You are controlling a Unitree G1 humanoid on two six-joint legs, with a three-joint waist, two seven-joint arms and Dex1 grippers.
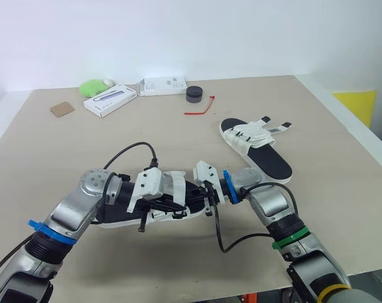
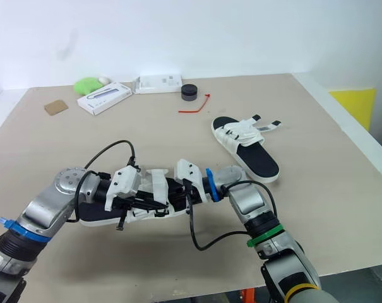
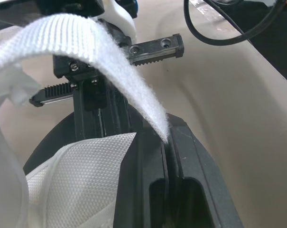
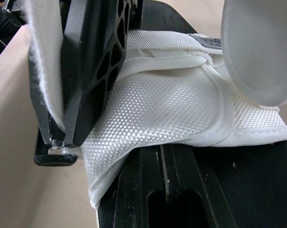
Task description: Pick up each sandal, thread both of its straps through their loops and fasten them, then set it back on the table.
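While both grippers meet over it, the near sandal [image 1: 178, 213] is held with its white sole off the table [image 1: 64, 151], close to the front edge. The left gripper [image 3: 167, 137] is closed tight on the free end of a white strap [image 3: 86, 42], which arches up and away from the pinch. The right gripper [image 4: 163, 154] comes in from the opposite end. Its fingers are drawn together with barely a seam between them, and they seem to nip the edge of the white mesh upper [image 4: 171, 104], though the fabric drapes over the tips and hides the contact.

Beyond the near sandal and to the right, well apart from it, the far sandal [image 1: 257, 148] rests flat with its strap ends sticking out loose.

Farther back from the near sandal, two white cartons sit closed, so their contents cannot be seen: a flat printed box [image 1: 110, 100] and a second box [image 1: 163, 85]. Near them are a small black round object [image 1: 194, 94], a red tie [image 1: 200, 108], a green lump [image 1: 91, 86] and a brown cardboard square [image 1: 62, 108].
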